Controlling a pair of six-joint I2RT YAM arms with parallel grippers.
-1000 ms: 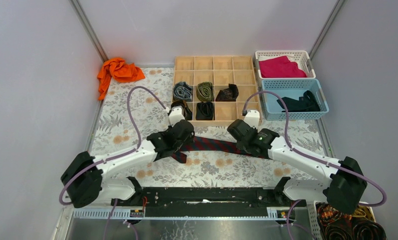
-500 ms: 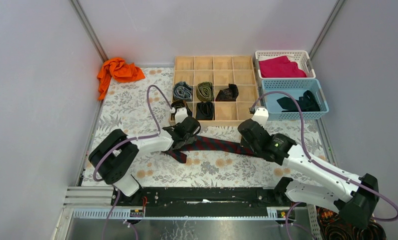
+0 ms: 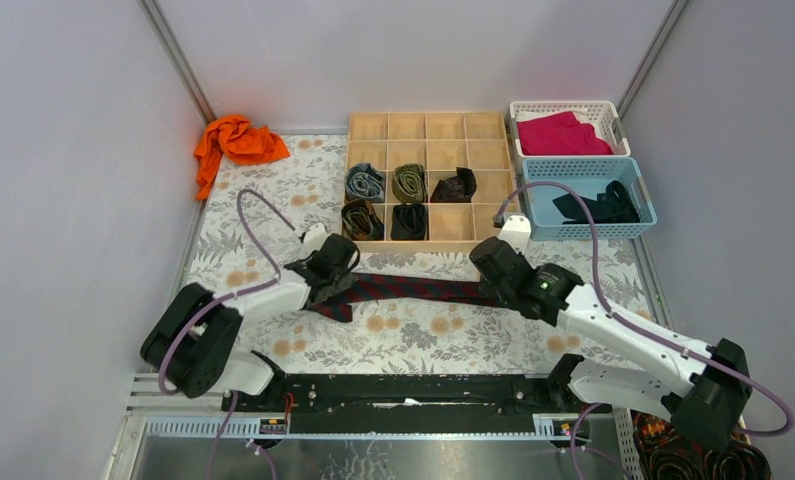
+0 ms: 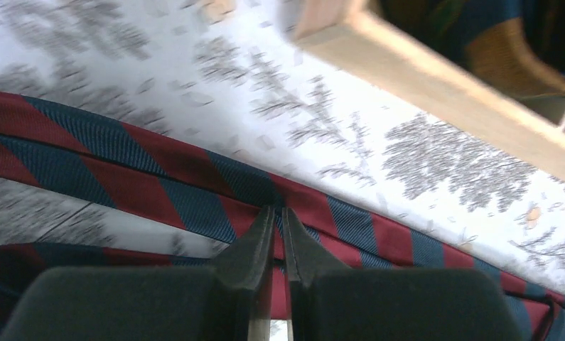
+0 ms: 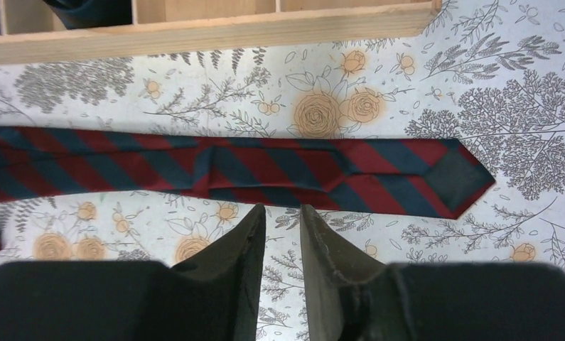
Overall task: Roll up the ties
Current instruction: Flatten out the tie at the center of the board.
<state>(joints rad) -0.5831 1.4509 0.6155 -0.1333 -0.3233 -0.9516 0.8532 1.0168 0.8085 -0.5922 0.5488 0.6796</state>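
A navy tie with red diagonal stripes lies stretched across the floral mat in front of the wooden organizer. Its left end is folded back under itself. My left gripper sits over that fold; in the left wrist view the left gripper is shut on a pinch of the striped tie. My right gripper hovers at the tie's right part. In the right wrist view the right gripper is open just short of the tie, with only mat between its fingers.
The organizer holds rolled ties: grey-blue, olive, black, brown. An orange cloth lies at the back left. A white basket holds magenta cloth; the blue basket holds dark fabric.
My left gripper has closed on the tie and moved left, dragging the folded end with it. The right gripper closed and then opened again, staying by the tie's right part.
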